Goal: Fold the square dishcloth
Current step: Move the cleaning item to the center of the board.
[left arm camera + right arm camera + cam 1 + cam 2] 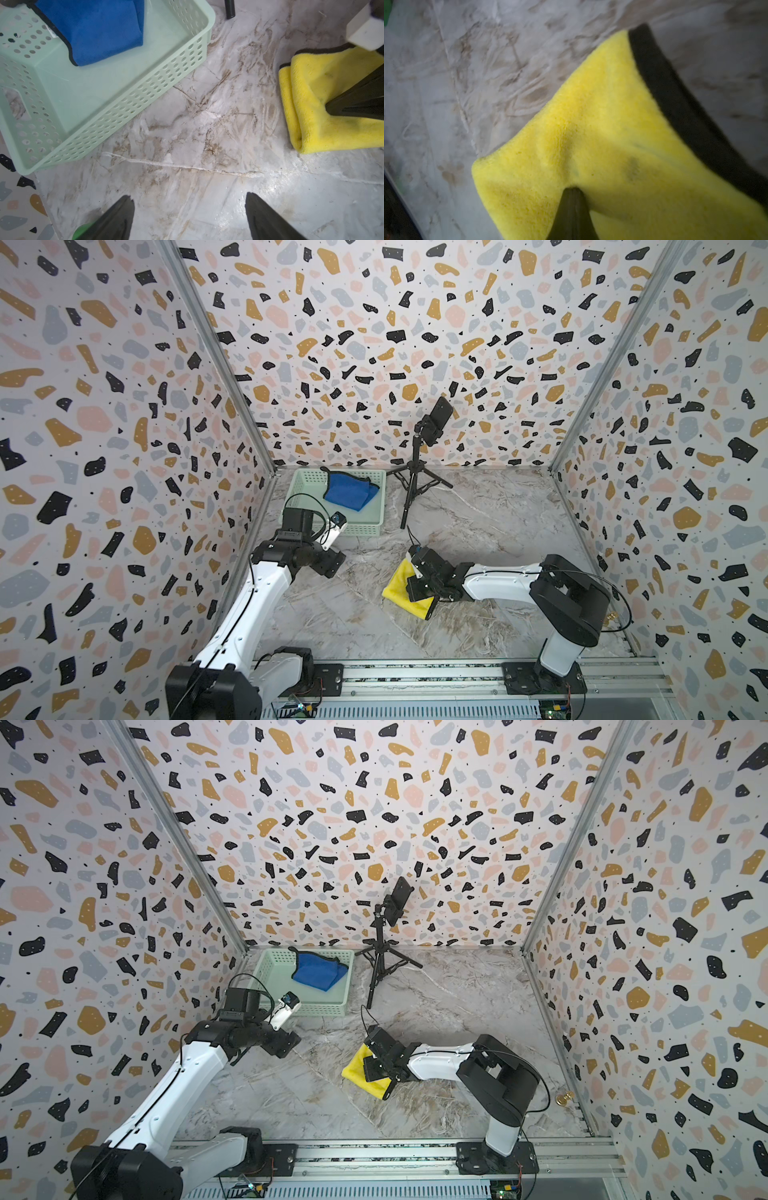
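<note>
The yellow dishcloth (397, 591) (355, 1068), edged in black, lies folded on the marble table right of centre. My right gripper (572, 190) comes down on its middle, shut, and the fabric puckers round the closed tips. In the left wrist view the same dishcloth (311, 93) shows two stacked layers, with the right gripper's black fingers (353, 99) planted in it. My left gripper (190, 199) hangs open over bare table to the cloth's left, near the basket, with nothing between its fingers. It also shows in both top views (332, 562) (286, 1044).
A pale green perforated basket (357, 529) (145, 83) stands at the back left with a folded blue cloth (349, 491) (93, 31) inside. A black tripod (415, 472) holding a phone stands at the back centre. Patterned walls close in three sides.
</note>
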